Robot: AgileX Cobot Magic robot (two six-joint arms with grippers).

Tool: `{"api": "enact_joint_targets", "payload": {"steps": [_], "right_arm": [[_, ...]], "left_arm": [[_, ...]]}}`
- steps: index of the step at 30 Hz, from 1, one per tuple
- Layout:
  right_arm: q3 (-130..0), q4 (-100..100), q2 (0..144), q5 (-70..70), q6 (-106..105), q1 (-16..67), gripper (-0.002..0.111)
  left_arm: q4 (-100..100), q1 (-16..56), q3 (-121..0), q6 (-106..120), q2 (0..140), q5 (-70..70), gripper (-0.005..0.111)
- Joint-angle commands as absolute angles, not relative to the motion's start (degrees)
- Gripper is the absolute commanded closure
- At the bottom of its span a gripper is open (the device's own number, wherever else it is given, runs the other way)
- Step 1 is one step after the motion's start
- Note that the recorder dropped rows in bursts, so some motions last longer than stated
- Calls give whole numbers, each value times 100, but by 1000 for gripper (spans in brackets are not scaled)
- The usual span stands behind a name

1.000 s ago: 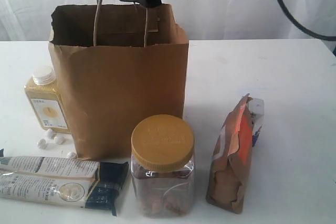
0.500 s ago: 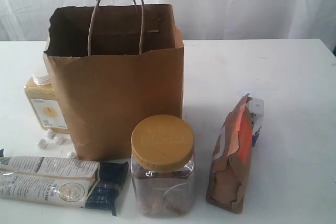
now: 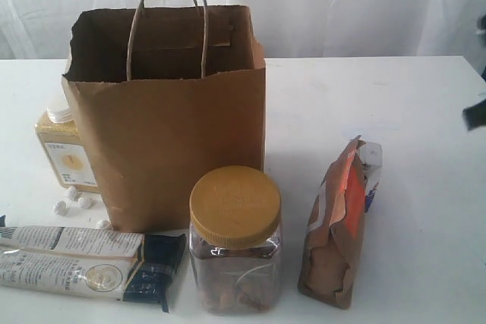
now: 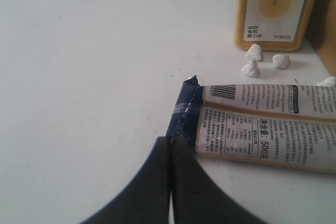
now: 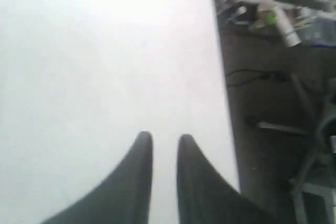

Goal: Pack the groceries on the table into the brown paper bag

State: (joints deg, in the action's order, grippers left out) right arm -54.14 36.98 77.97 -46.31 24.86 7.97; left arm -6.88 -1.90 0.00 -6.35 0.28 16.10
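Observation:
The brown paper bag (image 3: 175,149) stands open on the white table (image 3: 395,104). In front of it is the clear jar with yellow lid (image 3: 235,237). To the right the brown-orange pouch (image 3: 334,240) stands upright, with the white-blue carton (image 3: 370,161) behind it. The yellow bottle (image 3: 67,153) stands left of the bag, and the twin packet (image 3: 83,262) lies at the front left. The can is out of view. My left gripper (image 4: 171,141) is shut, its tips well above the table, short of the twin packet (image 4: 262,127). My right gripper (image 5: 164,139) is nearly shut and empty over bare table.
Several small white lumps (image 3: 72,199) lie between bottle and packet, also by the bottle (image 4: 275,9) in the left wrist view. A dark part of the right arm (image 3: 476,114) shows at the right edge. The table's edge (image 5: 223,93) and floor clutter lie beside the right gripper.
The right arm left its place above the bag's mouth and swung away to the far right of the table. The bag shifted slightly to the left.

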Motion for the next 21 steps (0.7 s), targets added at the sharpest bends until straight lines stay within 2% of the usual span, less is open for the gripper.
{"api": "enact_joint_targets", "payload": {"steps": [1,7,9,12,15,18,21], "right_arm": [[-4571,3354,7781,-4042,2544,725,108],[-3472,2358,6968,-3365,2938,743,108],[-2942,1836,6207,-2448,2997,743,108],[-1762,1520,3924,-966,2913,743,108],[-1384,1495,2105,-1028,2780,743,108],[-1356,1497,418,-1668,2873,743,108],[-1356,1487,0,-1657,2873,743,108]], "left_arm": [[-650,-203,0,-623,0,1604,107],[-650,-203,0,-623,0,1604,107],[-650,-203,0,-623,0,1604,107],[-650,-203,0,-623,0,1604,107],[-650,-203,0,-623,0,1604,107],[-650,-203,0,-623,0,1604,107],[-650,-203,0,-623,0,1604,107]]}}
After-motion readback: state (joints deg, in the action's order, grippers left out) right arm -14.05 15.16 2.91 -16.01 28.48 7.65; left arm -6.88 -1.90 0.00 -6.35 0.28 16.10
